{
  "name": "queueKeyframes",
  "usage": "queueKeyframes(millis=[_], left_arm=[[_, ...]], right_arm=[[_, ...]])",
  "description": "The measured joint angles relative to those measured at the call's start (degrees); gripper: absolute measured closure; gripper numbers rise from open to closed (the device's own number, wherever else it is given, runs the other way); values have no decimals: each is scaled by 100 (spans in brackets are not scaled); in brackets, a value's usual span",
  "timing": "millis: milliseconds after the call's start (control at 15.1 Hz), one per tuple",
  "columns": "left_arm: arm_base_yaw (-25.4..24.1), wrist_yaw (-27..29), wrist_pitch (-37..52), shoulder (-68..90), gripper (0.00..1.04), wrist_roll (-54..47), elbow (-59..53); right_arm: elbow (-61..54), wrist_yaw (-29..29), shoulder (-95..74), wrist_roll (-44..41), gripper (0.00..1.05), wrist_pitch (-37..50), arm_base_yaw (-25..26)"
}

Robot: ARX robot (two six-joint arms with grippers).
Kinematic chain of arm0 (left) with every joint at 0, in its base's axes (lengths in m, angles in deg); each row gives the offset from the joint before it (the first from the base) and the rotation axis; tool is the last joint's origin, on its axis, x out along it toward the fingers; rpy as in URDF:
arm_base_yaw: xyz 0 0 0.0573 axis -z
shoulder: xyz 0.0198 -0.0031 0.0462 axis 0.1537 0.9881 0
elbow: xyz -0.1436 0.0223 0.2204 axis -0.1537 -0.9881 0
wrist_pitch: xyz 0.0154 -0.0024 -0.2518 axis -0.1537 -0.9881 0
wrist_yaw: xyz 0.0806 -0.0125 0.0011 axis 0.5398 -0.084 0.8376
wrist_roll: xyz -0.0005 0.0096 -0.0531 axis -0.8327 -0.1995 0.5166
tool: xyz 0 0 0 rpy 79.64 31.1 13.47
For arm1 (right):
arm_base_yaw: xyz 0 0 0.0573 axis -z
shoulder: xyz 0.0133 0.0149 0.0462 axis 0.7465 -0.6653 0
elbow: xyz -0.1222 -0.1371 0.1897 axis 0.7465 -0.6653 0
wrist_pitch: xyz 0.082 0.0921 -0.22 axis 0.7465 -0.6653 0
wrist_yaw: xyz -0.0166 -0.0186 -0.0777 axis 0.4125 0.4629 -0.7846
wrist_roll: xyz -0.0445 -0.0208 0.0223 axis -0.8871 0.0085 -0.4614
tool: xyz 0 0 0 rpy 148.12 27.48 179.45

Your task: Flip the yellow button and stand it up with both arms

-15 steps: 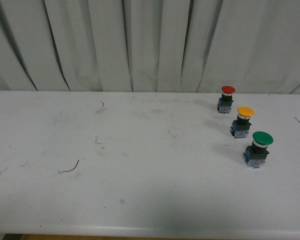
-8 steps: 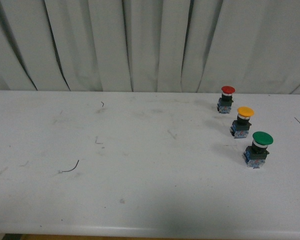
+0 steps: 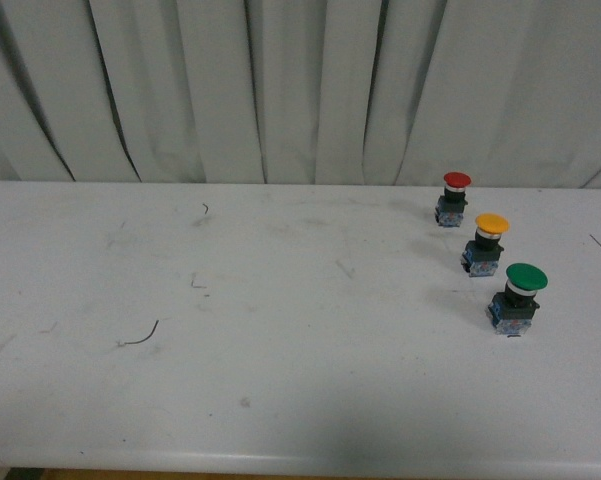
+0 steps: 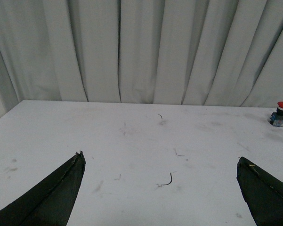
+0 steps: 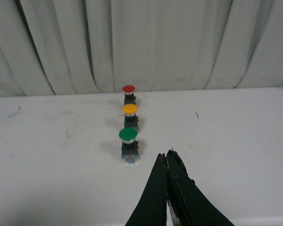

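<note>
Now yellow button [image 3: 491,240] upright between red button [image 3: 455,197] and green button [image 3: 520,297], ahead of clenched right gripper [image 5: 167,157], left gripper [image 4: 160,162] spread wide, grasping nothing.

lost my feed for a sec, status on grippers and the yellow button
Left gripper open, empty. Right gripper shut, empty. Yellow button upright, cap up, between red button and green button. Nothing blocking.
</note>
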Motion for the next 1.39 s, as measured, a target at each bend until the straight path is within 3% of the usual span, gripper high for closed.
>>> queueKeyframes(millis=[66,464,530,1060,1391], left_arm=[[0,7,-2,0,7,0,0],[0,2,-2,0,7,0,0],[0,2,0,0,7,2,0],[0,2,0,0,7,0,0],[0,2,0,0,7,2,0]], right_arm=[[-7,4,564,0,103,-516,0],[-7,2,636,-2,103,-505,0],[-7,2,636,-13,98,-505,0],[-7,2,636,-13,4,-505,0],[-7,2,636,-15,6,-505,0]])
